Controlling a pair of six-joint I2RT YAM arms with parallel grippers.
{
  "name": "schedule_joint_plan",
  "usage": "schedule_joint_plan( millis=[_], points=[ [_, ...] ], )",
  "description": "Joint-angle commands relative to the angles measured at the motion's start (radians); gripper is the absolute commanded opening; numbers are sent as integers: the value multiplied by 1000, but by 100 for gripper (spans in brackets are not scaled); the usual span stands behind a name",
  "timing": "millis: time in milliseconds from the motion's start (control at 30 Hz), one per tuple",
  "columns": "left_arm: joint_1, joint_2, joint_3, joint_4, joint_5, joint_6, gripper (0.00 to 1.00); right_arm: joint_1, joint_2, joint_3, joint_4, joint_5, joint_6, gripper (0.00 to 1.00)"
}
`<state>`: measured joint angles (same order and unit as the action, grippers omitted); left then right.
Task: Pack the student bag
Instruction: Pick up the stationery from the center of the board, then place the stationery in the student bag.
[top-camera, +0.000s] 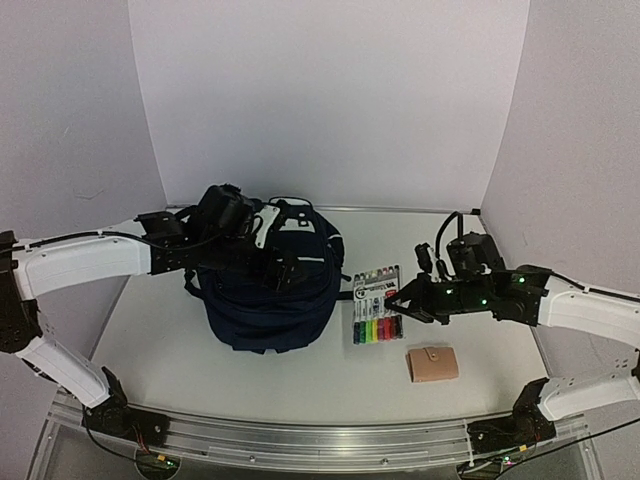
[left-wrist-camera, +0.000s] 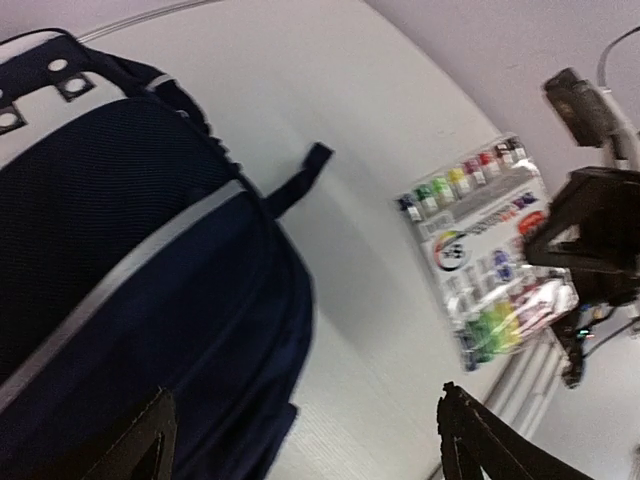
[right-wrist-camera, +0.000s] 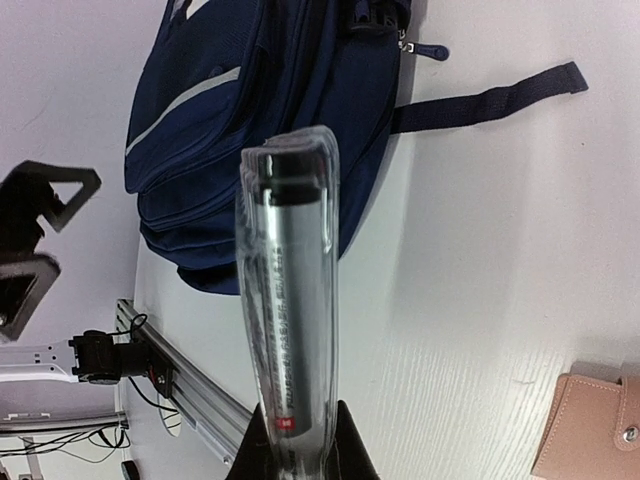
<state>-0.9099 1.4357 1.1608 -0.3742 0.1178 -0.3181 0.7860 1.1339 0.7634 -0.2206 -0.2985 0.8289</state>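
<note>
Two fingers (right-wrist-camera: 352, 462), seemingly tight, around markers (right-wrist-camera: 287, 300)

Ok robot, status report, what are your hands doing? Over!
Left gripper open over student bag. Right gripper shut on marker pack. Tan wallet on table, not in the way.

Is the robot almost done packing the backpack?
Not nearly. Done: nothing that shows; the marker pack and tan wallet are both outside the student bag. In hand: the right gripper is shut on the marker pack. The left gripper hangs open over the bag. Left: putting both things in.
</note>
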Motion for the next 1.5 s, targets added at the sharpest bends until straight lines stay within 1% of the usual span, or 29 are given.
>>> schedule_joint_plan(
  millis=[0, 33, 67, 200, 367, 533, 667, 733, 800, 900, 933, 967, 1000, 1067, 1100, 1200, 1333, 1467],
  points=[
    [0, 151, 102, -208, -380, 247, 91, 1, -31, 37, -4, 15, 7, 0],
    [0, 171, 111, -206, -433, 278, 91, 2, -35, 37, -4, 12, 7, 0],
    [0, 186, 115, -197, -455, 298, 92, 2, -40, 37, -3, 12, 6, 0],
    [-2, 198, 97, -135, -507, 418, 93, 2, -57, 37, -3, 12, 4, 0],
    [-1, 208, 93, -103, -671, 481, 93, 2, -58, 31, -1, 12, 4, 0],
    [-1, 158, 90, -26, -699, 530, 93, 2, -42, 29, 3, 2, 3, 0],
    [5, 138, 102, -13, -694, 551, 92, 2, -28, 34, 8, -8, 1, 0],
    [7, 139, 105, -15, -693, 559, 90, 2, -21, 35, 14, -15, 1, 0],
    [10, 145, 105, -20, -694, 564, 85, 1, -16, 36, 18, -21, 4, 0],
    [11, 152, 106, -31, -697, 567, 64, 2, -16, 33, 23, -22, 9, 0],
    [11, 153, 107, -35, -694, 567, 56, 2, -15, 33, 26, -23, 12, 0],
    [11, 153, 108, -40, -687, 566, 40, 2, -14, 31, 31, -26, 17, 0],
    [11, 151, 111, -43, -676, 563, 27, 2, -12, 28, 37, -30, 23, 0],
    [11, 146, 124, -56, -638, 546, 7, 2, -6, 18, 74, -55, 47, 0],
    [11, 143, 138, -62, -614, 539, 2, 1, -4, 12, 95, -72, 65, 0],
    [-6, 138, 187, -92, -512, 520, 0, 2, 0, -8, 152, -113, 105, 0],
    [-82, 171, 302, -145, -487, 515, 0, 2, 2, -13, 182, -140, 128, 0],
    [-116, 219, 436, -204, -381, 422, 0, 1, 6, -19, 210, -174, 153, 0]
  ],
)
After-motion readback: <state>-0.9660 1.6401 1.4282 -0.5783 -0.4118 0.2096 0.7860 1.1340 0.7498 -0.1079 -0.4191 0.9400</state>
